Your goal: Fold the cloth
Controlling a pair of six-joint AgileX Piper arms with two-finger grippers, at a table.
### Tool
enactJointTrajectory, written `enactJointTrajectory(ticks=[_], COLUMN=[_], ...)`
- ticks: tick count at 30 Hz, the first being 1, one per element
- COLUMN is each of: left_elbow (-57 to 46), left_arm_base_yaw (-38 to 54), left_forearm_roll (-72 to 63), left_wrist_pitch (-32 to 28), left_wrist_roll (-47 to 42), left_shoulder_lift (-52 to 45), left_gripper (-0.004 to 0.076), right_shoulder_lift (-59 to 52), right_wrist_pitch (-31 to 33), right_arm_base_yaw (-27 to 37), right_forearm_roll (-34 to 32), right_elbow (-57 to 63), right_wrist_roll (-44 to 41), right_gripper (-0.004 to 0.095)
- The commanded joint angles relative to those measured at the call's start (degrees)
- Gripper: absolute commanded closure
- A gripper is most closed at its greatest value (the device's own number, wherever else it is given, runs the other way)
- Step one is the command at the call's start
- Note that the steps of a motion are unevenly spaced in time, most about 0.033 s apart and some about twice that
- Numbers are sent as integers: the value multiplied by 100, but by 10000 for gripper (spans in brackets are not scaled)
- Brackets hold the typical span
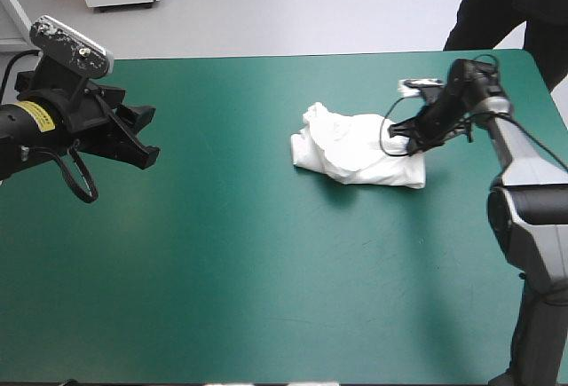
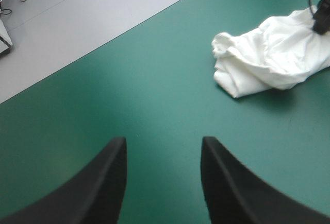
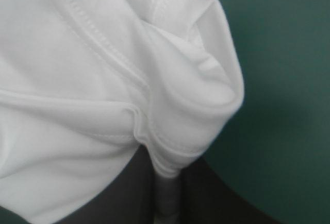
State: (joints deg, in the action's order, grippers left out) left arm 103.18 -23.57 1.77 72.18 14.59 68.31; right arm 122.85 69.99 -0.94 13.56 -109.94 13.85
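Right hand clamped on the T-shirt; left hand free and far off.
The T-shirt lies as a crumpled white heap right of the middle of the bench, toward its far edge, long axis running side to side. My right hand pinches its right end, a stitched hem fold caught between the black fingers. My left hand hangs over the bench's left part, fingers apart, holding nothing, with the heap well ahead of it. The cloth is a soft, thin knit, rolled and rumpled, on the smooth teal-green cover. I judge the heap's free left end is what my left hand must reach.
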Motion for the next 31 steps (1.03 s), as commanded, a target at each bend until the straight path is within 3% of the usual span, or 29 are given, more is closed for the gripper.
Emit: enactJointTrajectory(ticks=[1, 12, 24, 28, 31], left_elbow=[131, 131, 131, 131, 131], left_arm_base_yaw=[-21, -21, -21, -21, -21], left_forearm_roll=[-48, -48, -57, -57, -57], left_wrist_pitch=[-39, -164, -118, -118, -118], left_wrist_roll=[-51, 38, 38, 38, 38], left_shoulder_lift=[-123, -123, -123, -172, -192], left_gripper=[388, 388, 388, 388, 388], right_shoulder_lift=[-901, -2047, -2114, -2127, -2205], right_wrist_pitch=[162, -32, 99, 155, 155], right_arm_base_yaw=[778, 2805, 3071, 3314, 3515], right_forearm_roll=[-169, -291, -137, 620, 786], right_elbow=[406, 1876, 2505, 2510, 2510], right_wrist_roll=[-2, 178, 128, 384, 451], right_gripper=[907, 906, 898, 786, 644])
